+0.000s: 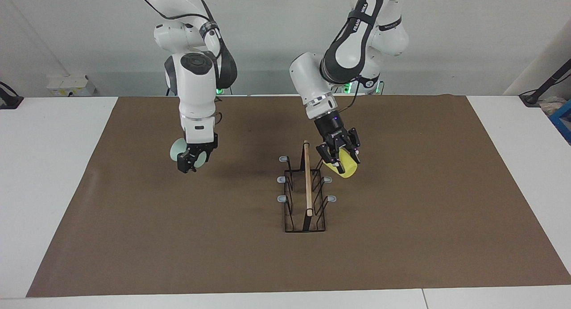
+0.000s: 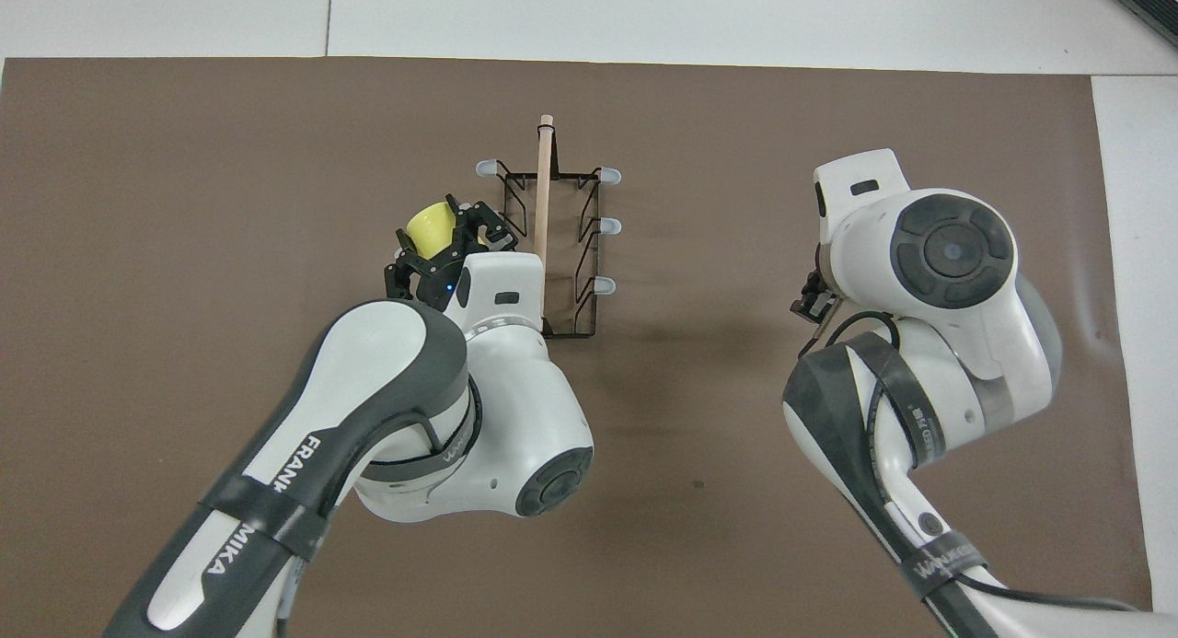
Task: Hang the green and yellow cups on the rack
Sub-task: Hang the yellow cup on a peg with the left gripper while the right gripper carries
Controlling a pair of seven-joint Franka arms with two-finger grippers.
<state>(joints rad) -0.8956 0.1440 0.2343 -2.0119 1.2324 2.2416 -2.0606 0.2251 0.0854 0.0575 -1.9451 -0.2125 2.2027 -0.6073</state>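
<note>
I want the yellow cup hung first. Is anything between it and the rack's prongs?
Nothing visible. The left gripper holds the yellow cup in the air beside the rack, at its left-arm side. The grey-capped prongs there are bare. The right gripper holds the green cup well clear.

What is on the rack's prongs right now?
Nothing hangs on the rack: five grey-capped prongs show bare. The sixth, nearest the robots on the left arm's side, is covered by the yellow cup, held in the air by the left end effector.

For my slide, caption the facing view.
Left jaws bring bright yellow plastic cup beside black wire rack.
</note>
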